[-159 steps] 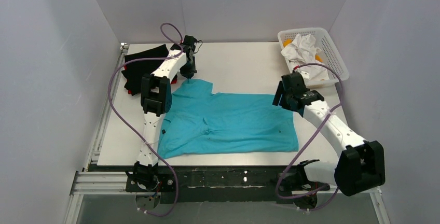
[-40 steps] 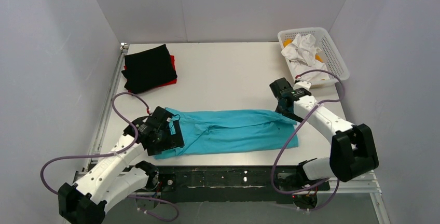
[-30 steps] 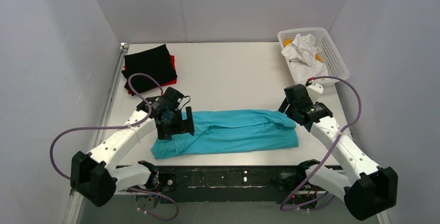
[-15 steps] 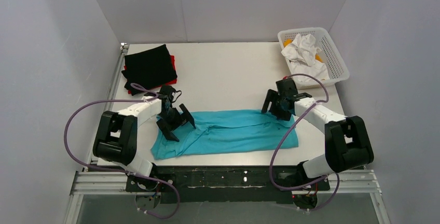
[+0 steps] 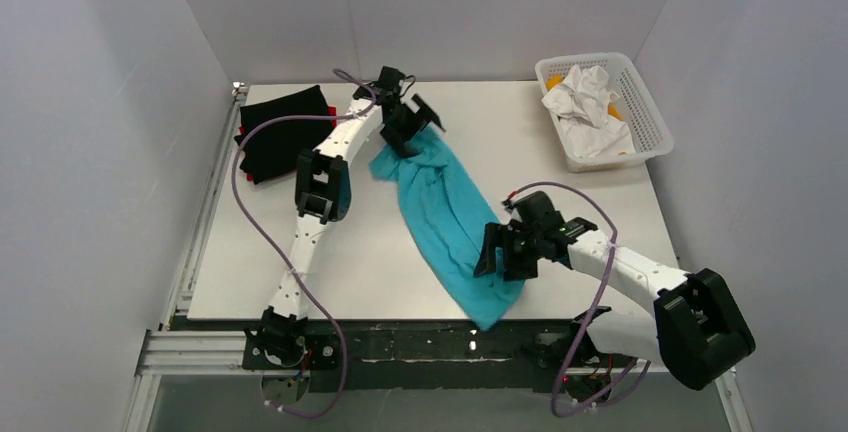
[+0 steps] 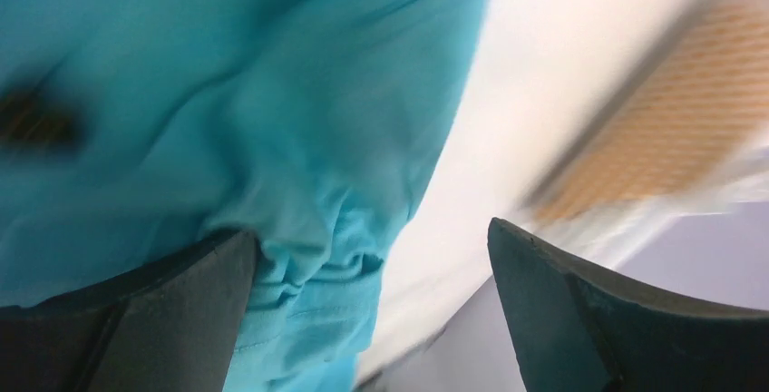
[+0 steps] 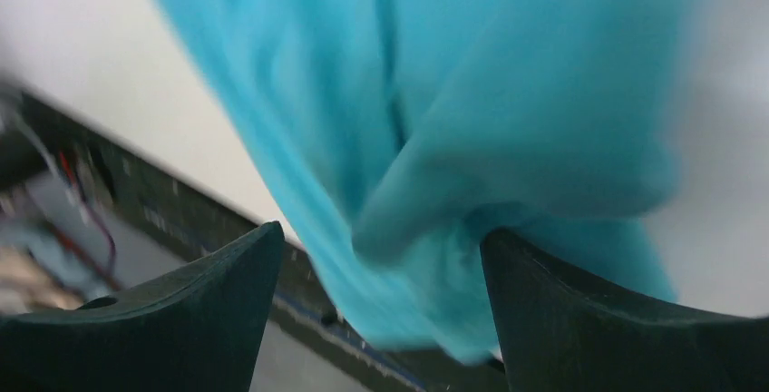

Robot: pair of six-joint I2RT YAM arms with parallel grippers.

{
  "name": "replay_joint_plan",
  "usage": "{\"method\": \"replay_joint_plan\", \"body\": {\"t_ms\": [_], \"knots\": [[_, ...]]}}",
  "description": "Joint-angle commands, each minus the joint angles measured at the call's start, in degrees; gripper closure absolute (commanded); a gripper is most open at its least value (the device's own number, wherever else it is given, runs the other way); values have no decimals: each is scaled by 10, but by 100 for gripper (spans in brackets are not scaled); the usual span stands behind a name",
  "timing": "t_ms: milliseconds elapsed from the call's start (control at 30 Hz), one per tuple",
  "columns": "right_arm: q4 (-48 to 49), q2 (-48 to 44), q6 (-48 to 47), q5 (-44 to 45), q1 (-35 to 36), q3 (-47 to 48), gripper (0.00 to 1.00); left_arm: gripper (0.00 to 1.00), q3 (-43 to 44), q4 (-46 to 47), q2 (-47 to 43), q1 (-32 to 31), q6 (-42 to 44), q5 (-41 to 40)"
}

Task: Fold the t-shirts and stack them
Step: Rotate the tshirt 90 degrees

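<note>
The turquoise t-shirt [image 5: 445, 217] lies as a long folded strip, running diagonally from the far middle of the table to its front edge, where the near end droops over. My left gripper [image 5: 410, 132] stands open at the strip's far end. In the left wrist view the cloth [image 6: 272, 138] bunches against the left finger and is not pinched. My right gripper [image 5: 505, 262] is open over the near end, with blurred cloth [image 7: 508, 120] lying between its fingers. The black t-shirt [image 5: 280, 137] sits folded at the far left, a red one's edge [image 5: 242, 133] showing under it.
A white mesh basket [image 5: 645, 117] with crumpled white cloth [image 5: 585, 102] stands at the far right corner. White walls close in the table [image 5: 560, 177] on three sides. The left arm's purple cable [image 5: 240, 197] loops beside the folded stack.
The turquoise strip has swung from lying along the near edge to a diagonal. The left gripper went to the far middle, the right one toward the front edge. The left has opened; the right stays open.
</note>
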Motion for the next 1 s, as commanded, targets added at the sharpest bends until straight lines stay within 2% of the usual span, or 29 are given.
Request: {"method": "replay_joint_plan", "body": {"t_ms": [0,100,167,233,433,600,733,800,967], "knots": [[-57,6,-58,-124,148,12,12,2,117,278,171,-40,-134,-123],[-32,23,-79,-142,202,35,11,2,143,303,181,-49,-108,-147],[-11,31,-78,-149,207,45,11,2,97,338,152,-56,-71,-160],[-8,39,-83,-143,207,58,11,2,75,334,130,-60,-23,-173],[-23,28,-82,-103,206,92,11,2,110,321,114,-60,64,-178],[-19,-31,-78,-47,205,93,9,2,108,401,50,-59,175,-90],[-22,-77,-61,-17,205,82,8,2,85,366,-43,-59,282,-55],[-47,-91,-51,24,201,82,7,2,45,320,-111,-59,322,-18],[-121,-118,-2,87,175,82,7,2,-227,263,-332,-60,336,7]]}}
